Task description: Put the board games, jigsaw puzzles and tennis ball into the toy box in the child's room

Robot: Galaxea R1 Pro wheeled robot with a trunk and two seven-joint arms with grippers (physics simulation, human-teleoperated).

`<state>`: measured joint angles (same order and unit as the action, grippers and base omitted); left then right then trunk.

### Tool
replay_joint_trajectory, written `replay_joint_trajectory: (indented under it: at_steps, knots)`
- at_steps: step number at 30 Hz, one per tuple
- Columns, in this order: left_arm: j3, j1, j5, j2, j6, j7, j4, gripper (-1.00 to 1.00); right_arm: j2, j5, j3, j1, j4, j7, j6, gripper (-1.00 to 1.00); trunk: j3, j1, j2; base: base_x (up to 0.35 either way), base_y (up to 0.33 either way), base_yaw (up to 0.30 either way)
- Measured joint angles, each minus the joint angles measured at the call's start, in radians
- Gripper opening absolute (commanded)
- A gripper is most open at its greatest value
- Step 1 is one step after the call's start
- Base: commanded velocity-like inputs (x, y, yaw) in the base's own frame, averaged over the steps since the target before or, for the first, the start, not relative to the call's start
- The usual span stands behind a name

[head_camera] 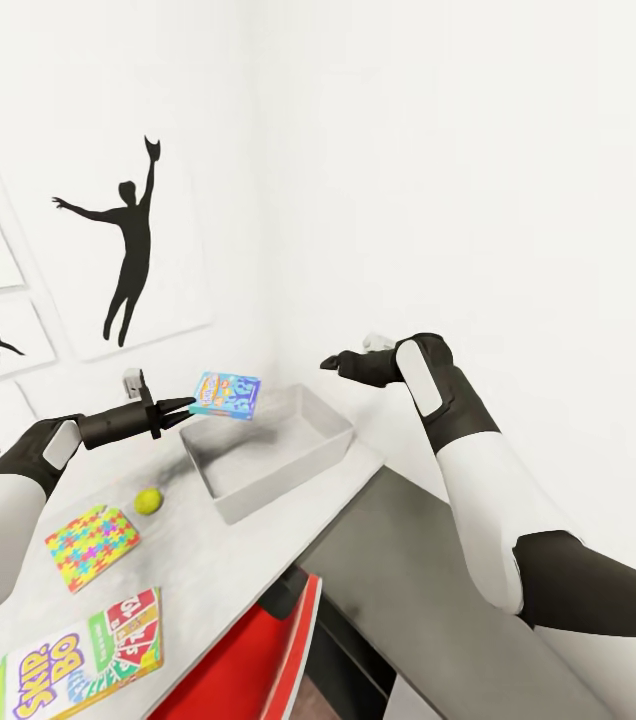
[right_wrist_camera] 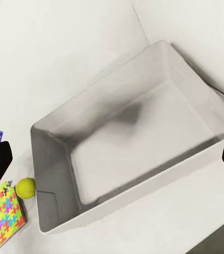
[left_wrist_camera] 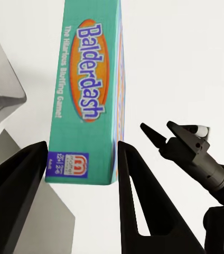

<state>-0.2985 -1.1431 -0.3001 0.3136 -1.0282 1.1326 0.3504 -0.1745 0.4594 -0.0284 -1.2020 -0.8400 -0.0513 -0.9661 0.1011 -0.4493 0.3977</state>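
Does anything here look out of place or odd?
Nothing looks damaged or spilled. The left gripper holds the Balderdash box in the air over the toy box's far-left corner; the bin is empty.

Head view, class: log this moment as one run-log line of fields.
left gripper: shut on blue game box, over bin rim | right gripper: open, held above | bin: empty | on table: ball, puzzle, Skip-Bo box

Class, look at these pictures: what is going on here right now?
The robot's left gripper holds the blue board game by its edge, above the far-left rim of the toy box, which looks empty. The right gripper hovers open above the box. On the table lie the tennis ball, a jigsaw puzzle and the SKIP-BO game.
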Motion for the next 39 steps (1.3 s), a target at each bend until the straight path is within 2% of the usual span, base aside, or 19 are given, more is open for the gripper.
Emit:
replay_joint_trajectory:
  at_steps: [26,36,39]
  knots:
    - [-0.002,0.0,0.002,-0.004,0.003,-0.005,0.0,-1.0,0.0,-0.002,0.001,0.002,-0.003,0.001,-0.004,1.0,0.003,0.0,0.0,0.028,0.0,0.0]
    - [-0.001,-0.001,0.002,-0.005,0.011,-0.11,0.002,-1.0,0.0,-0.003,0.001,0.002,-0.009,0.001,-0.014,1.0,0.017,0.0,0.0,0.0,0.0,0.0]
    - [-0.002,-0.001,-0.004,-0.005,0.01,-0.122,0.004,-1.0,0.0,-0.003,0.0,0.002,-0.011,0.001,-0.011,1.0,0.019,0.0,0.0,0.0,0.0,0.0]
